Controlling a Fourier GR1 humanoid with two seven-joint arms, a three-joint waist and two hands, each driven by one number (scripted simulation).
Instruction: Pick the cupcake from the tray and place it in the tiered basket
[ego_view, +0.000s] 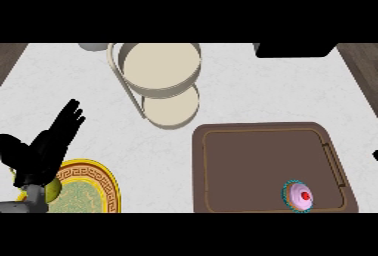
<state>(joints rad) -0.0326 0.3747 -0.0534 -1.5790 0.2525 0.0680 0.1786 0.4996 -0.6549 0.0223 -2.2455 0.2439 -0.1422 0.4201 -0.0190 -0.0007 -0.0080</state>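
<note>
Cupcake sits near tray front-right edge; left hand open, well apart.

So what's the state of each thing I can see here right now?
cupcake: upright on the tray, untouched
tray: flat on the counter, holding only the cupcake
tiered basket: upright, both tiers bare
plate: flat, partly under the left hand
left hand: open, holding nothing

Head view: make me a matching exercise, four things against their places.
Things:
1. cupcake
2. plate
3. basket
4. left hand

Places:
A. top centre of the counter
B. lower left corner, yellow rim
C. lower right part of the brown tray
D. left, open, above the plate

Pairs: 1-C, 2-B, 3-A, 4-D
</note>
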